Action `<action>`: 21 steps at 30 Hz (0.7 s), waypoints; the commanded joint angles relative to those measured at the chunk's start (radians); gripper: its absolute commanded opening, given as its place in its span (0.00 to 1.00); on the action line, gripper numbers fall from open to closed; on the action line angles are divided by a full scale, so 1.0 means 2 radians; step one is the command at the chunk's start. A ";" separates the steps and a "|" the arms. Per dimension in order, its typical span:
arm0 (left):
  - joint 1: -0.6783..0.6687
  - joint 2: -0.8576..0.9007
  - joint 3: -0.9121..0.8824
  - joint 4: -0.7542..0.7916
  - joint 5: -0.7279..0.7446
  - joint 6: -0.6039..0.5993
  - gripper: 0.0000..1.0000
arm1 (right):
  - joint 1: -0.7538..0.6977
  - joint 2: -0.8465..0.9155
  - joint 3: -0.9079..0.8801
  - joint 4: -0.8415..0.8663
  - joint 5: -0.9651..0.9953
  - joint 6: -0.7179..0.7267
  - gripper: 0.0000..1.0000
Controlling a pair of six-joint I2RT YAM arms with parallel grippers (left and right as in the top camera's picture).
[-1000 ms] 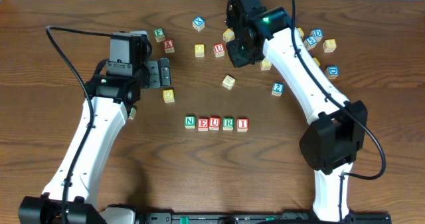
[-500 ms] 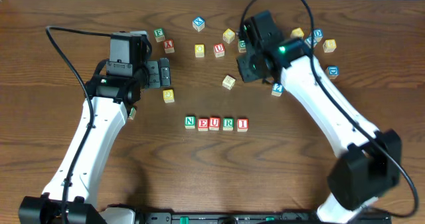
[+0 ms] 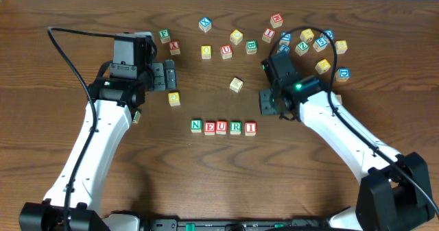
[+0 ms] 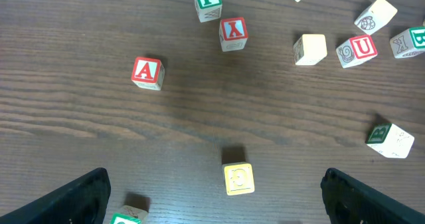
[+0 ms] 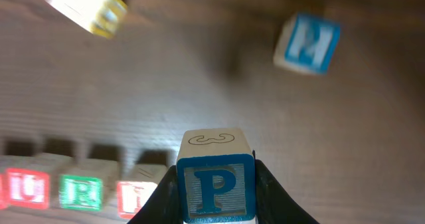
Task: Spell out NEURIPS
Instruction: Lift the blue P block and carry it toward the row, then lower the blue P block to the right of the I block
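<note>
The right claw (image 3: pixel 269 102) now hangs just right of the near NEURI row (image 3: pixel 221 127), narrowed onto the blue P cube (image 5: pixel 214 186). A second ago it was over the far scatter of cubes (image 3: pixel 302 42). P looks picked and headed for the spot right of the red I (image 3: pixel 250 127). The left claw (image 3: pixel 167 75) stays wide, empty and unmoved at the counter's (image 3: pixel 55 11) left.

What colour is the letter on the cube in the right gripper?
Blue; P cube, best seen in right wrist view.

2 white-shelled arms (image 3: pixel 92 145), black joints and fingers (image 4: pixel 73 197), looping black cables (image 3: pixel 68 59), green LED (image 3: pixel 299 87).
</note>
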 commanded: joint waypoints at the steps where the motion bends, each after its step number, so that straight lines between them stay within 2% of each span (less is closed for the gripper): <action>1: 0.002 -0.008 0.012 0.000 -0.002 0.005 1.00 | 0.002 -0.009 -0.024 0.002 0.008 0.050 0.06; 12: 0.002 -0.008 0.012 0.000 -0.002 0.005 1.00 | 0.007 -0.009 -0.050 -0.007 0.004 0.087 0.07; 21: 0.002 -0.008 0.012 0.000 -0.002 0.005 1.00 | 0.045 -0.009 -0.060 0.002 0.006 0.100 0.08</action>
